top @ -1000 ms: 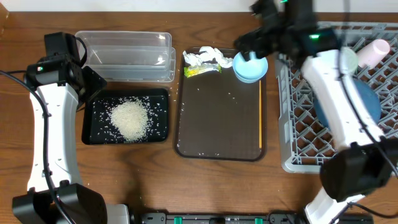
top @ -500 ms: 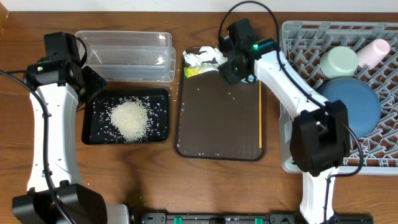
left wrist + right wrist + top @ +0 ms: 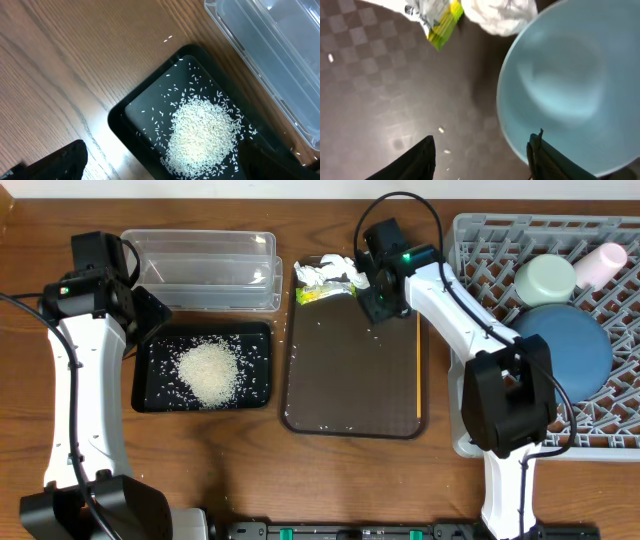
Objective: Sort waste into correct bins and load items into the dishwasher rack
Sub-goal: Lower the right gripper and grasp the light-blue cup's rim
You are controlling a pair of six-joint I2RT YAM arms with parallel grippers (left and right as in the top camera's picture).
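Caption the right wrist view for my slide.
Open right gripper at the rim of the pale blue bowl on the brown tray; tissue and yellow-green wrapper beyond.

A dark brown serving tray (image 3: 350,370) lies at the centre of the wooden surface (image 3: 230,470), long side running 12 to 6 o'clock.

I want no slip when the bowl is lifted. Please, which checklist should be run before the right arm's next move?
1. Rim of the bowl between the fingers of the right end effector: ok.
2. Grip closed on the rim: not ok, a gap shows beside it.
3. Bowl empty: ok.
4. Tissue paper and wrapper clear of the fingers: ok.
5. Free place in the dishwasher rack: ok, its left part is bare.
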